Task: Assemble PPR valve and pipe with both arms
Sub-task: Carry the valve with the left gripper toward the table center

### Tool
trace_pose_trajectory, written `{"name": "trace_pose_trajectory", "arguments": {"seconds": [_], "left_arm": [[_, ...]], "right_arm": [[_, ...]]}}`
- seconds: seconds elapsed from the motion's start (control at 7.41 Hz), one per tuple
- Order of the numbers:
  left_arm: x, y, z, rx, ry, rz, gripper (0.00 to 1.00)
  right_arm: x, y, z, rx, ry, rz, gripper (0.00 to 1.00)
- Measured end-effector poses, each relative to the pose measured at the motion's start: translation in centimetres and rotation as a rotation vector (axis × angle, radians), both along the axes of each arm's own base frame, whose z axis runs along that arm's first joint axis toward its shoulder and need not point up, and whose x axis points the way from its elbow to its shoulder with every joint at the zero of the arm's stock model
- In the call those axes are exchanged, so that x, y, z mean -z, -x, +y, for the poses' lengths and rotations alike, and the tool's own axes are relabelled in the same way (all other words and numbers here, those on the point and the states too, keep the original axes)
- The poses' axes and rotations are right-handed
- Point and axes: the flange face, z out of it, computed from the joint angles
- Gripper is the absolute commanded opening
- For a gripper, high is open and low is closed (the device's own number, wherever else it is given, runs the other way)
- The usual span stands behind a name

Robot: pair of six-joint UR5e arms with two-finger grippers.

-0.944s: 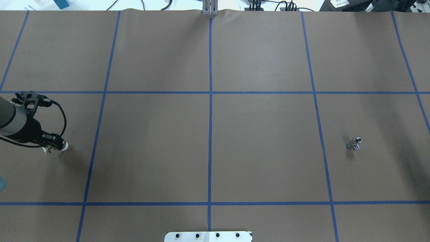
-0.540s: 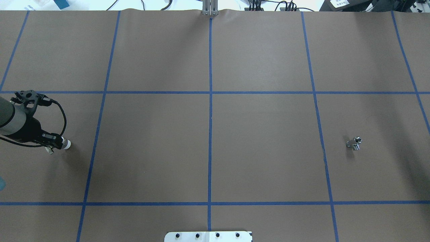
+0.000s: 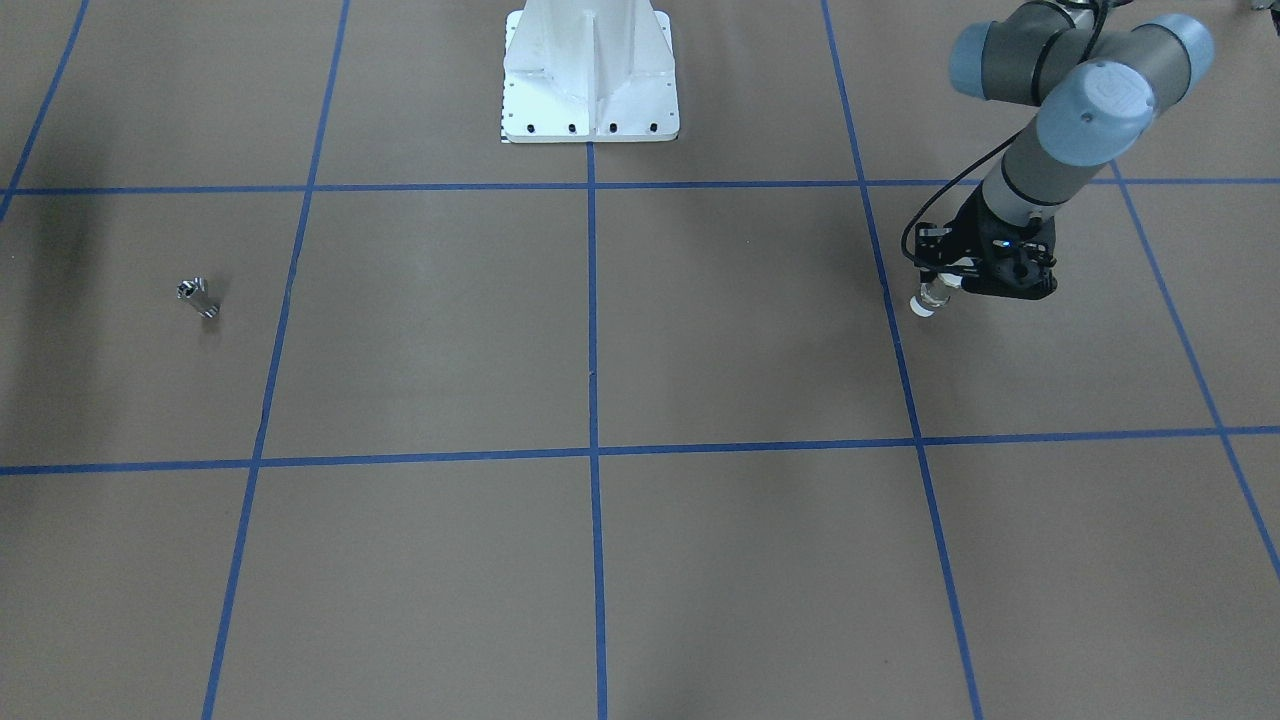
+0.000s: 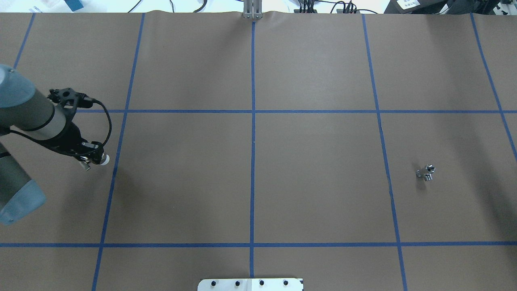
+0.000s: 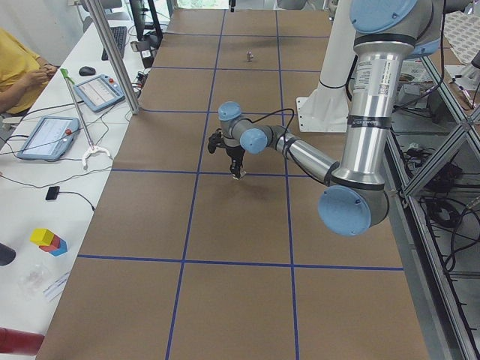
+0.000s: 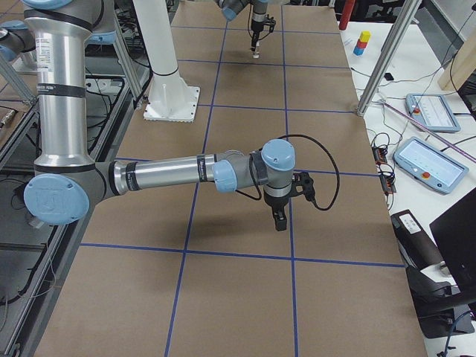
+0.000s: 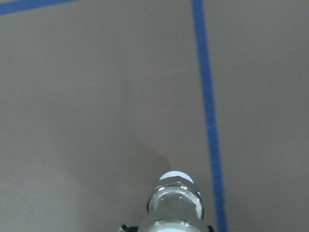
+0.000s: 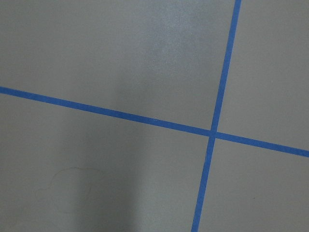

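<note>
White PPR valve [image 4: 104, 160], half-hidden, apparently clamped in left gripper [image 4: 93, 158].

Table [image 4: 315, 72]: brown paper top, blue tape lines [image 4: 253, 141] split it into a grid. Pipe [image 4: 426, 172] sits alone on the paper in the middle row, in the cell on the robot's right, near that cell's inner tape line. White pedestal [image 3: 590, 70] is bolted down at the robot-side edge, centred on the middle line. Metal post [image 4: 252, 10] stands at the far edge, on the same line.
</note>
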Motion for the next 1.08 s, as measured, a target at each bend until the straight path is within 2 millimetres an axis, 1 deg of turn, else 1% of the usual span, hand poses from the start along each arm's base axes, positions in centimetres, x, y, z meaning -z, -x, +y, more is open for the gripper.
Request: {"name": "trace_pose_trajectory", "arguments": {"seconds": [0.27, 0.4, 0.67, 0.81, 0.94, 1.08], "left_arm": [[6.9, -2.9, -2.5, 0.024, 0.03, -0.007, 0.0], [10.2, -5.2, -3.4, 0.053, 0.057, 0.004, 0.0], [15.6, -10.6, -4.9, 0.105, 0.12, 0.019, 0.0], [18.1, -13.4, -6.1, 0.128, 0.15, 0.021, 0.0], [20.8, -16.5, -7.2, 0.147, 0.177, 0.017, 0.0], [23.4, -19.5, -7.8, 0.161, 0.195, 0.007, 0.0]], "right_arm": [[0.0, 0.0, 0.0, 0.0, 0.0, 0.0, 1.0], [0.0, 0.0, 0.0, 0.0, 0.0, 0.0, 1.0], [-0.1, 0.0, 0.0, 0.0, 0.001, 0.0, 1.0], [0.0, 0.0, 0.0, -0.001, 0.001, 0.0, 1.0], [0.0, 0.0, 0.0, -0.001, 0.001, 0.0, 1.0], [0.0, 0.0, 0.0, -0.001, 0.001, 0.0, 1.0]]}}
